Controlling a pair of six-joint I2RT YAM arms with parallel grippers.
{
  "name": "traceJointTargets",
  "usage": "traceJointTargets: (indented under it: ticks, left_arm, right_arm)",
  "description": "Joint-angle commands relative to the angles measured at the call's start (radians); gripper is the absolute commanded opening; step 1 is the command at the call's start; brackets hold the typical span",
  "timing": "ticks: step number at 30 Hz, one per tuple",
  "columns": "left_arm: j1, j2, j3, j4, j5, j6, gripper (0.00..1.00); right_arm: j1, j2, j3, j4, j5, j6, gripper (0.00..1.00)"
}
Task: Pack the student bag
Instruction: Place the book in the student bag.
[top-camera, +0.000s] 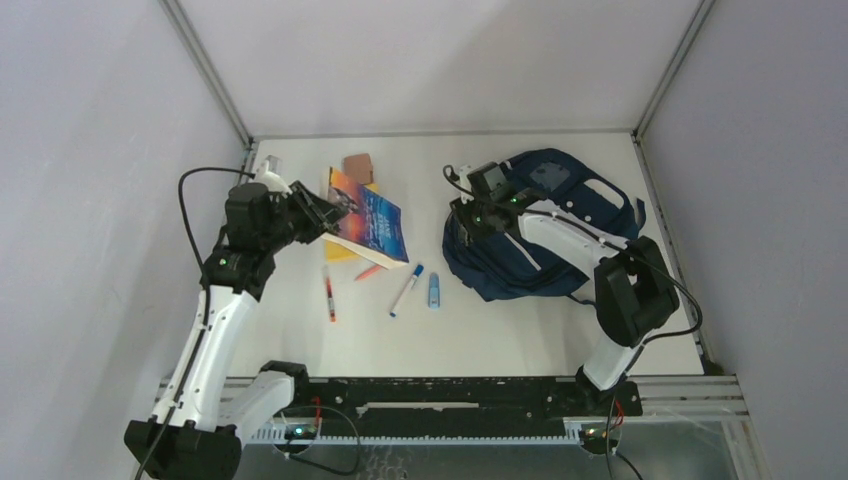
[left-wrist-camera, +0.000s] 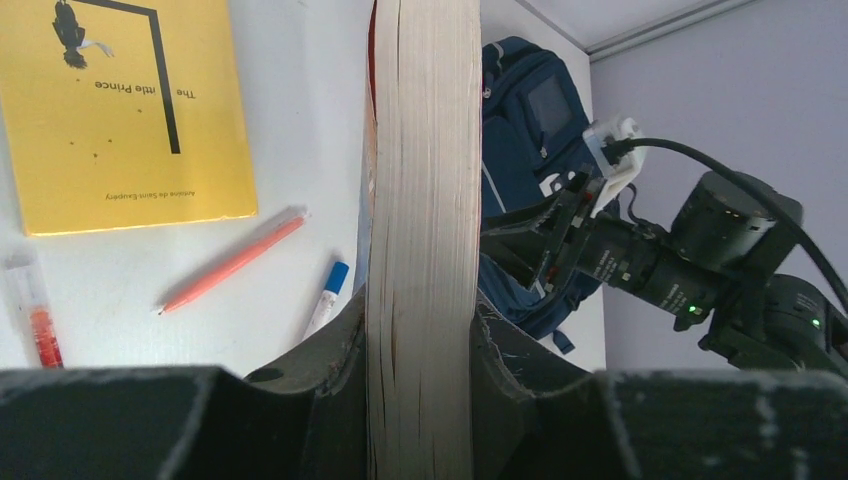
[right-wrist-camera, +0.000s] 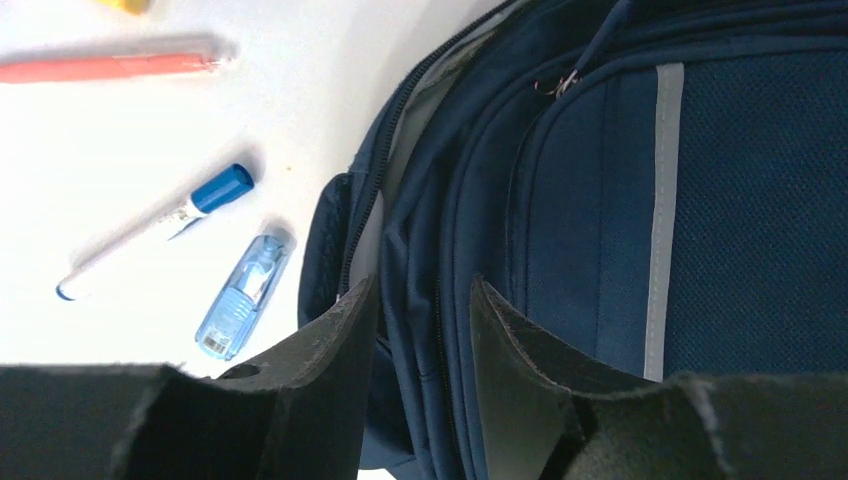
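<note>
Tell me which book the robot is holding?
The blue book, clamped upright in the left pincer. The yellow one lies flat, untouched.

We see a white table (top-camera: 500, 340). On its R side lies a navy backpack (top-camera: 490, 272). L to mid: yellow book (left-wrist-camera: 120, 110), orange pen (top-camera: 368, 271), red marker (top-camera: 328, 294), white pen w/ blue cap (top-camera: 406, 290), and a small clear-blue item (top-camera: 434, 290) just beside it. A brown object (top-camera: 358, 166) lies at the back.

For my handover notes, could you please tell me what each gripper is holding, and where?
The left gripper clamps the blue book across its page edge. The right gripper straddles a student bag fold; whether it grips cannot be told.
</note>
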Motion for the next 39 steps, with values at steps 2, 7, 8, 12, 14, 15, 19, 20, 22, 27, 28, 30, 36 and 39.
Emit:
traceJointTargets:
  ticks: [2,7,8,12,14,15,19,20,22,27,28,30,36,39]
  left_arm:
    - [0.000,-0.041,0.014,0.192,0.034,-0.049,0.00]
    - [-0.001,-0.038,0.008,0.192,0.036,-0.049,0.00]
    - [-0.002,-0.037,0.009,0.192,0.037,-0.049,0.00]
    - [-0.001,-0.031,0.011,0.195,0.041,-0.049,0.00]
    - [-0.001,-0.031,0.008,0.196,0.042,-0.049,0.00]
    - [-0.001,-0.030,0.009,0.196,0.042,-0.051,0.00]
    - [-0.001,-0.026,0.006,0.199,0.045,-0.052,0.00]
    - [-0.001,-0.025,0.008,0.199,0.044,-0.052,0.00]
    - [-0.002,-0.024,0.007,0.201,0.046,-0.054,0.00]
    - [-0.003,-0.017,0.003,0.215,0.046,-0.061,0.00]
    - [-0.003,-0.015,0.003,0.216,0.047,-0.061,0.00]
    - [-0.003,-0.014,0.004,0.216,0.050,-0.063,0.00]
    - [-0.008,-0.009,0.000,0.224,0.046,-0.066,0.00]
    - [-0.009,-0.006,-0.003,0.226,0.047,-0.066,0.00]
  right_arm:
    - [0.004,0.022,-0.010,-0.014,0.025,-0.004,0.47]
    - [0.003,0.026,-0.047,-0.011,0.044,-0.003,0.45]
    - [0.002,0.025,-0.056,-0.010,0.043,-0.004,0.45]
    - [0.006,0.018,-0.086,-0.002,0.038,-0.004,0.58]
    - [0.008,0.020,-0.097,0.003,0.039,-0.004,0.60]
    - [0.008,0.024,-0.099,0.003,0.041,-0.002,0.60]
    - [0.010,0.040,-0.107,0.009,0.063,0.003,0.55]
    - [0.010,0.043,-0.109,0.013,0.070,0.004,0.53]
    - [0.010,0.049,-0.113,0.024,0.080,0.006,0.50]
    - [0.008,0.067,-0.112,0.045,0.082,0.005,0.37]
    - [0.008,0.056,-0.112,0.042,0.082,0.008,0.38]
    - [0.008,0.017,-0.112,0.029,0.082,0.016,0.49]
    - [0.019,-0.112,-0.114,0.019,0.079,0.020,0.53]
    - [0.030,-0.099,-0.113,0.011,0.081,0.014,0.57]
